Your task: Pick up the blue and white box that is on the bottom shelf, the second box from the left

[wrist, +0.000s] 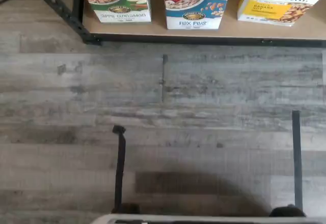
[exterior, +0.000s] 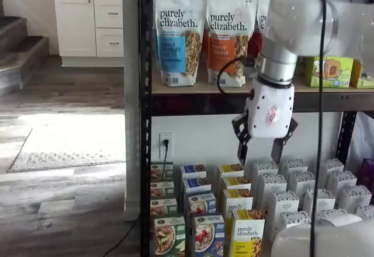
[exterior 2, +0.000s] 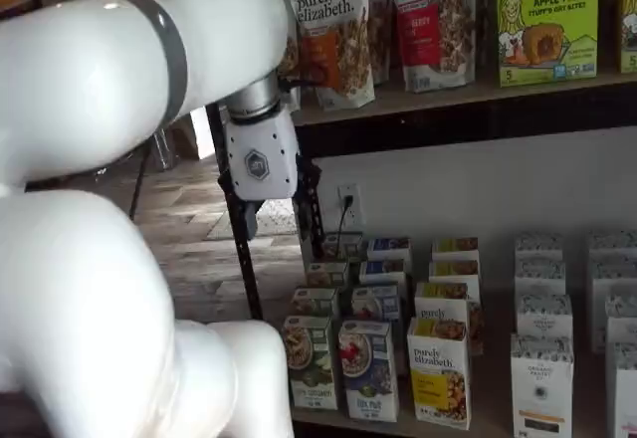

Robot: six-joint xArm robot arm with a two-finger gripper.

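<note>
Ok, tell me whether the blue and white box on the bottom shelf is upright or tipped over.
Upright. The blue and white box stands on its base on the bottom shelf, front face out, level with the green box beside it.

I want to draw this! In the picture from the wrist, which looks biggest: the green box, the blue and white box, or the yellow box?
All three are cut off by the picture's edge, so it's unsure.
1. yellow box
2. green box and blue and white box look about alike.
</note>
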